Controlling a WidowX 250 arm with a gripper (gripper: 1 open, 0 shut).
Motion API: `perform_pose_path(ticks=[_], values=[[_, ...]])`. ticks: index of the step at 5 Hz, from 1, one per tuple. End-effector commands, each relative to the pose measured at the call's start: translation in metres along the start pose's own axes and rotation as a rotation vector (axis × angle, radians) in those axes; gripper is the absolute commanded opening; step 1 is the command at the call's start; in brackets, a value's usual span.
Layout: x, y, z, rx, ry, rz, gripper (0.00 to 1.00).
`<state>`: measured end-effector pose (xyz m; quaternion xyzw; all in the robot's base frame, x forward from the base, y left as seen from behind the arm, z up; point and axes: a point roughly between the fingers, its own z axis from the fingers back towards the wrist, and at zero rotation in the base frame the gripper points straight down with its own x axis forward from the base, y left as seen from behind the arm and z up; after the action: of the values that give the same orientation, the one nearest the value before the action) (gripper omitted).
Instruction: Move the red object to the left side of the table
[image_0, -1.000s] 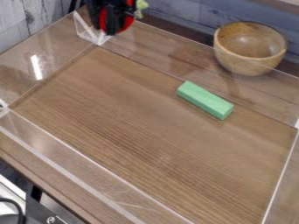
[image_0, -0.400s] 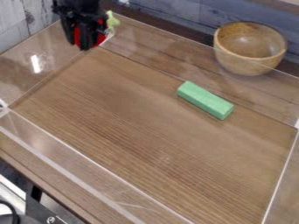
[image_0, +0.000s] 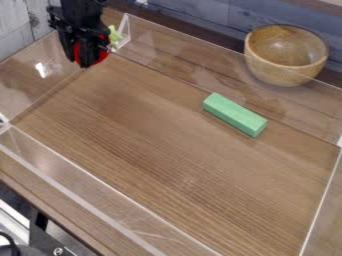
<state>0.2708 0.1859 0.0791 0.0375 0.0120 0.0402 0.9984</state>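
Your tool (image_0: 88, 52) is clamped tight on the red object (image_0: 94, 48). It hangs at the table's (image_0: 160, 160) far-left corner. Green block (image_0: 235, 114) sits mid-table

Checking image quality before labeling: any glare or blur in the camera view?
Camera view: white glare patches on the acrylic walls at left; gripper and red object slightly soft, hard to separate; bowl, green block and table evenly lit, reasonably sharp.

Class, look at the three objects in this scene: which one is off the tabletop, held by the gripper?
The red object, clamped in the gripper at the far left corner. The green block lies flat on the table; the wooden bowl stands at the far right.
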Motion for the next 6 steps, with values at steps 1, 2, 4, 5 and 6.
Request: perform_pose_path(ticks=[1, 2, 4, 5, 6], values=[[0.011, 0.013, 0.011, 0.033, -0.047, 0.005, 0.00], [0.012, 0.017, 0.004, 0.026, -0.036, 0.012, 0.00], [0.012, 0.023, -0.007, 0.008, -0.014, 0.034, 0.00], [0.016, 0.024, -0.018, 0.011, 0.008, 0.041, 0.00], [0.018, 0.024, -0.027, 0.012, 0.026, 0.050, 0.00]])
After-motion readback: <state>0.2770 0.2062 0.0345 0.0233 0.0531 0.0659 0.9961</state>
